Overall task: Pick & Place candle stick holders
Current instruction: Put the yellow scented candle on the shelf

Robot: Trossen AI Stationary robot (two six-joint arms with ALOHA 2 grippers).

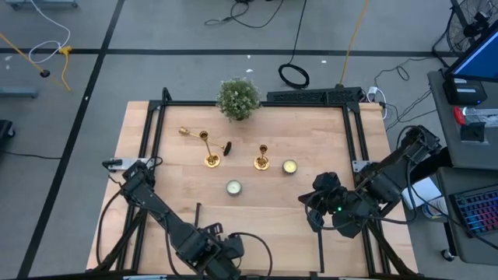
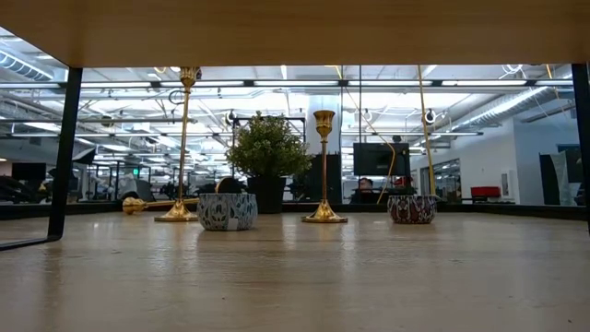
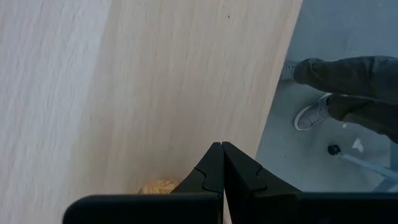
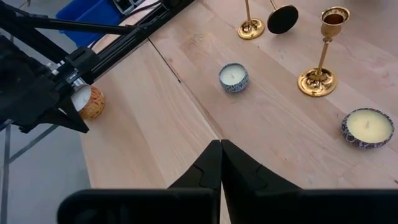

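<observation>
Both pincers closed, empty: left pincer near front bench edge, right pincer over right-middle of bench. Candle stick holders mid-bench, one lying toppled. Risk: tipping upright ones, nudging tealights on approach.

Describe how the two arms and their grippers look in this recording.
Both arms are dark, nearly black, built of jointed segments with black cables looping alongside. The right arm shows a small green light near its wrist. The left gripper and the right gripper have matte black, angular fingers tapering to points.
</observation>
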